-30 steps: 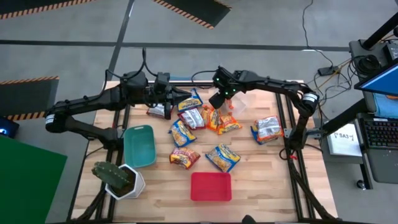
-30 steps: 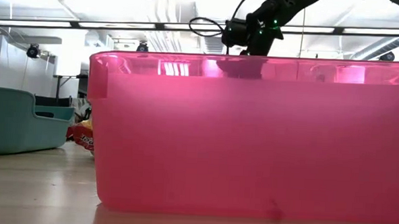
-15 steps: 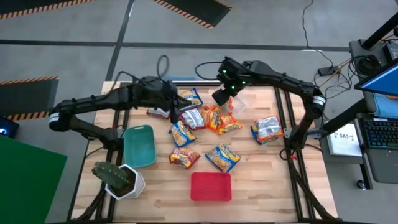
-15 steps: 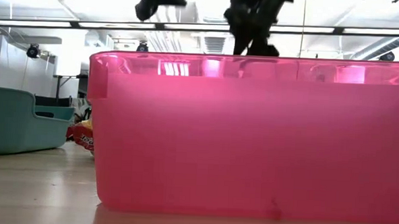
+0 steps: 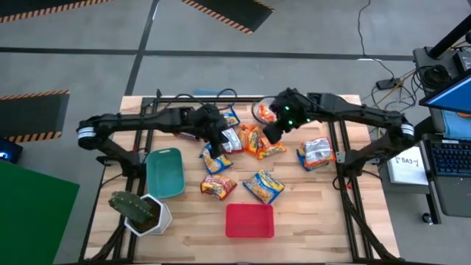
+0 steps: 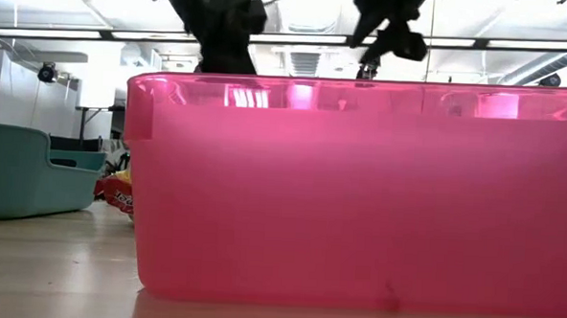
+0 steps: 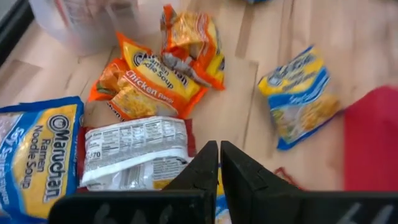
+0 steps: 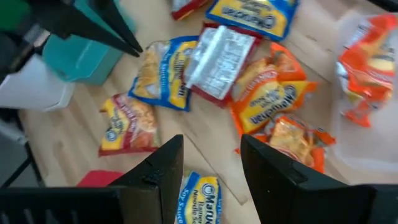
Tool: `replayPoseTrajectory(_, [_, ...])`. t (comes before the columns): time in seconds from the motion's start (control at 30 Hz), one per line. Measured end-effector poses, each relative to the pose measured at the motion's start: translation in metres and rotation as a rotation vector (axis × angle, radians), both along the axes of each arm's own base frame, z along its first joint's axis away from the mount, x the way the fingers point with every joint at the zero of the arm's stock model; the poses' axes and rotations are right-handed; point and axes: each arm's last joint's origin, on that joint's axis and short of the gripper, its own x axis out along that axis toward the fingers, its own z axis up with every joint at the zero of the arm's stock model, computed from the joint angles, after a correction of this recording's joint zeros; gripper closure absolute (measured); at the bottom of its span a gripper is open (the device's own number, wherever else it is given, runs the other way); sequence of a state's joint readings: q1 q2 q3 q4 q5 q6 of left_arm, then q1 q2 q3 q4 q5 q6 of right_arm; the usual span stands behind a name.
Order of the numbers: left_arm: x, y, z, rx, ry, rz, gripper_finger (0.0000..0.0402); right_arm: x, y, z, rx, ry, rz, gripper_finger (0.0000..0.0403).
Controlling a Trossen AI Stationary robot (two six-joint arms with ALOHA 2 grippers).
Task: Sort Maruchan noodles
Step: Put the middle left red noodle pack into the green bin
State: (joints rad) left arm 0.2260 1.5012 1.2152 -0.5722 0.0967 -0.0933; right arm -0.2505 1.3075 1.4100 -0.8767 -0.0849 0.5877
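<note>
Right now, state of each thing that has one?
left tool: shut, empty, over the packets
right tool: open, empty, above the orange packets
red bin: upright, empty
teal bin: upright, empty
clear bin: holds an orange packet
cactus pot: upright

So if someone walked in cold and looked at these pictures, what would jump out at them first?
Probably the heap of ramen packets in orange, blue-and-yellow and silver, strewn across the middle of the wooden table. Both dark arms reach in over it: the left gripper shut, the right gripper open and empty. Next come the red bin at the near edge, filling the low view, and the teal bin left of the pile.
</note>
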Motion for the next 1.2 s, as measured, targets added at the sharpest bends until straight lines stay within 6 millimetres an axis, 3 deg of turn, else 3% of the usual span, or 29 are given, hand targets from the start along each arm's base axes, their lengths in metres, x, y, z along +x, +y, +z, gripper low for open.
replayPoseTrajectory(0.13, [0.012, 0.003, -0.02, 0.03, 0.064, -0.052, 0.0363, -0.016, 0.005, -0.012, 0.005, -0.066, -0.063, 0.0254])
replayPoseTrajectory(0.27, [0.022, 0.005, -0.039, 0.048, 0.108, -0.09, 0.0301, -0.028, 0.008, -0.026, 0.028, -0.136, -0.105, 0.0254])
replayPoseTrajectory(0.43, [0.035, 0.009, -0.058, 0.095, 0.131, -0.088, 0.0221, -0.034, 0.009, -0.047, 0.062, -0.215, -0.145, 0.0254])
replayPoseTrajectory(0.57, [0.04, 0.01, -0.067, 0.119, 0.15, -0.096, 0.0186, -0.036, 0.01, -0.063, 0.097, -0.225, -0.178, 0.0254])
replayPoseTrajectory(0.9, [0.054, 0.014, -0.1, 0.183, 0.214, -0.104, 0.0186, -0.033, 0.009, -0.084, 0.119, -0.148, -0.193, 0.0254])
replayPoseTrajectory(1.2, [0.055, 0.019, -0.122, 0.214, 0.312, -0.008, 0.0231, -0.031, 0.009, -0.086, 0.121, -0.14, -0.193, 0.0254])
